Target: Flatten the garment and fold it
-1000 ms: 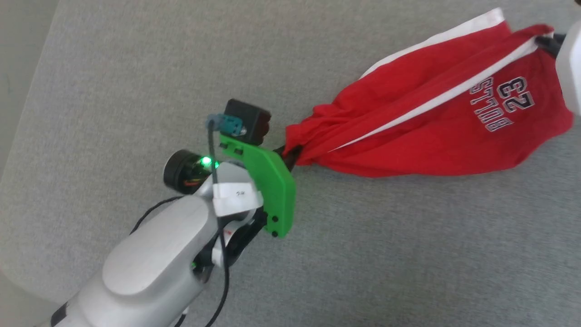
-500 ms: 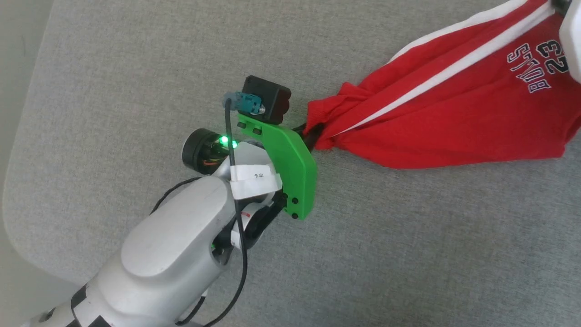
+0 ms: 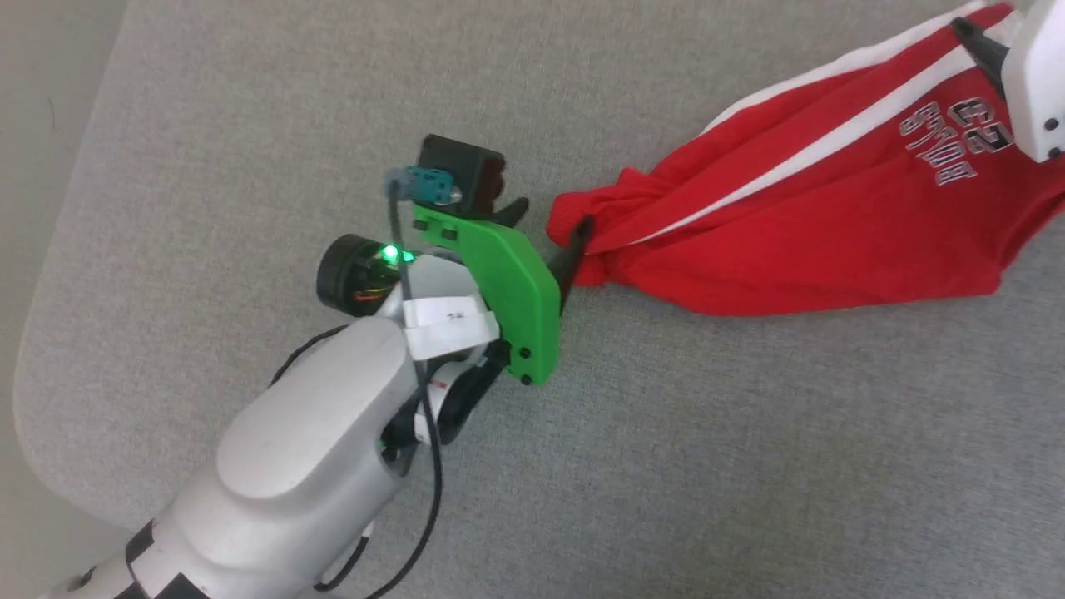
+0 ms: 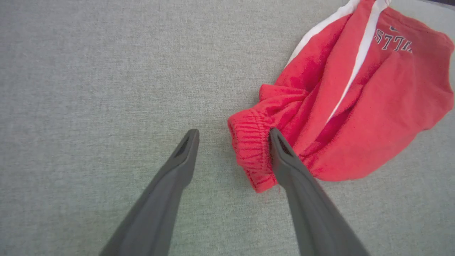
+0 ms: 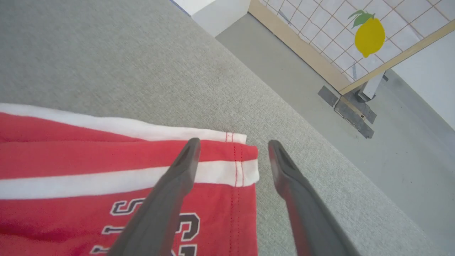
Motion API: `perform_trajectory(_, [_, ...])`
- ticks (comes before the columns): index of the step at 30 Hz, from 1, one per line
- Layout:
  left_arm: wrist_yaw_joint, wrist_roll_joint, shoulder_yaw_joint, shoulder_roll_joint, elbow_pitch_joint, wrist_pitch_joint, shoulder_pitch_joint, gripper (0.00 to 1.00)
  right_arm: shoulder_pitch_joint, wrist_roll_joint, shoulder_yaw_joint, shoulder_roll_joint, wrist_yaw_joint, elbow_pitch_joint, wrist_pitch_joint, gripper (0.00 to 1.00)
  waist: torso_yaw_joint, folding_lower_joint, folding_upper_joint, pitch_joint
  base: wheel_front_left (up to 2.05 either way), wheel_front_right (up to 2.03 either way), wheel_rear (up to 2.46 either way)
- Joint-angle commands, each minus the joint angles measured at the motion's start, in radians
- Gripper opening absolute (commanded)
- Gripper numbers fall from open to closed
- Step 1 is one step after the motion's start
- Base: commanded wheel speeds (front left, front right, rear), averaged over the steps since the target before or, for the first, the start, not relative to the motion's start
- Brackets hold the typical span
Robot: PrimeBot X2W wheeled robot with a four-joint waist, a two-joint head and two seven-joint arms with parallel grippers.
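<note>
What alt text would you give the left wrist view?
The left pincer hangs open over a grey fabric surface, the bunched waistband of red shorts lying between its dark fingers. The shorts spread to the upper right, showing white stripes.

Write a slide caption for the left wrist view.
Open left gripper at the bunched waistband of red shorts on grey fabric.

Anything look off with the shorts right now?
Yes. The shorts lie bunched rather than flat: the waistband end is gathered into twisted folds by the left gripper, and a white stripe runs askew across the creases. The left gripper and the right gripper are open, holding nothing. No damage visible.
</note>
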Motion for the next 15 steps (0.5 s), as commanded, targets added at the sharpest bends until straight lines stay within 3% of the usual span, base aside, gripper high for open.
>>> perform_trajectory(1, [-0.001,0.011,0.009,0.01,0.007,-0.015,0.009,1.0,0.008,0.016,0.004,0.004,-0.002,0.005,-0.022,1.0,-0.019,-0.0001,0.0,-0.059,0.0,0.0,0.0])
perform_trajectory(9, [0.012,0.068,0.064,0.078,0.03,-0.199,0.086,1.0,0.117,0.118,0.057,-0.009,-0.002,-0.012,-0.137,1.0,-0.051,-0.0001,0.0,-0.189,0.0,0.0,0.0])
perform_trajectory(15, [0.054,0.22,0.039,0.158,0.035,-0.372,0.16,1.0,0.194,0.185,0.077,-0.037,-0.002,-0.007,-0.137,1.0,-0.05,-0.0001,0.0,-0.219,0.0,0.0,0.0])
